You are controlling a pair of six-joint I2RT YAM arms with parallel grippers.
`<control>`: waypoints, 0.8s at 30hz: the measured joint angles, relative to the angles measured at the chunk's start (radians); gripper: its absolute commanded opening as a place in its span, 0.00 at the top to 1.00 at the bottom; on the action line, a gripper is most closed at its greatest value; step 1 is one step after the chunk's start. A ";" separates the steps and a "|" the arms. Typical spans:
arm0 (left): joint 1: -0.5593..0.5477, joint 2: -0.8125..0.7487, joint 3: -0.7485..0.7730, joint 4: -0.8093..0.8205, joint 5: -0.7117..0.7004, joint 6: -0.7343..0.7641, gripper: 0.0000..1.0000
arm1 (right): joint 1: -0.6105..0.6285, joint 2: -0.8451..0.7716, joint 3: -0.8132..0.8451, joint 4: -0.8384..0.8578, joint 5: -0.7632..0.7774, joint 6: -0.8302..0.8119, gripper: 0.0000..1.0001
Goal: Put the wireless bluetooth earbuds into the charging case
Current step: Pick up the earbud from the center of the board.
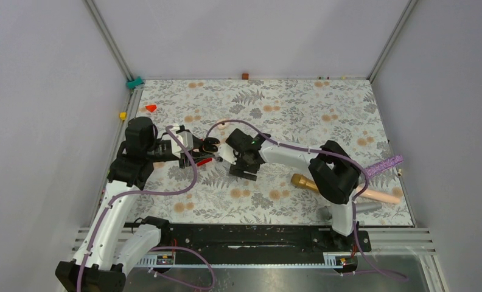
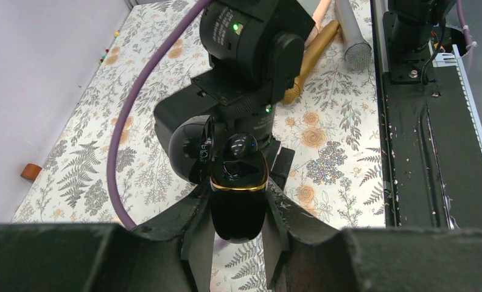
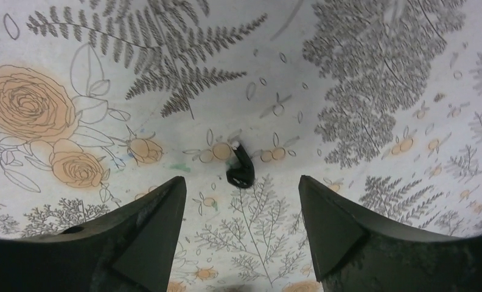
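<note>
1. The left gripper (image 2: 239, 198) is clenched on a glossy black charging case with a gold rim (image 2: 238, 216). One finger presses each side of the charging case's lower body.
2. The charging case is held above the floral-printed table mat (image 1: 299, 109) with its rounded black lid (image 2: 188, 149) swung open to one side. Dark, shiny shapes fill its well, but the left wrist view does not show whether a bud is seated there.
3. In the top view the charging case (image 1: 209, 145) sits left of centre, just beside the right arm's wrist.
4. The right gripper (image 3: 241, 185) is released, with its two dark fingers spread wide and nothing between them.
5. A small black earbud with a pale stem tip (image 3: 241, 170) lies on the mat directly below the right gripper. It sits between the two fingers and touches neither.
6. A gold-coloured microphone (image 1: 302, 181) lies on the mat near the right arm's elbow, with a silver mesh-headed microphone (image 2: 357, 52) close to it.
7. An orange-red triangular piece (image 1: 150, 107) rests near the mat's far left corner, well apart from both grippers.
</note>
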 measured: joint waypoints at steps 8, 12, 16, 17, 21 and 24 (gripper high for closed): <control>0.000 -0.002 0.000 0.000 0.000 0.000 1.00 | -0.198 -0.119 -0.016 0.009 -0.202 0.263 0.28; 0.000 -0.002 0.000 0.000 0.000 0.000 1.00 | -0.312 -0.130 -0.032 0.038 -0.276 0.406 0.33; 0.000 -0.003 0.000 0.000 0.000 0.000 1.00 | -0.324 -0.069 -0.032 0.042 -0.354 0.534 0.37; 0.000 -0.003 0.000 0.000 0.000 0.000 1.00 | -0.322 -0.052 -0.033 0.042 -0.372 0.555 0.38; 0.000 -0.003 0.000 0.000 0.000 0.000 1.00 | -0.320 -0.009 -0.043 0.041 -0.426 0.631 0.41; 0.002 -0.003 -0.001 0.000 0.000 0.000 1.00 | -0.323 -0.007 -0.062 0.044 -0.454 0.673 0.43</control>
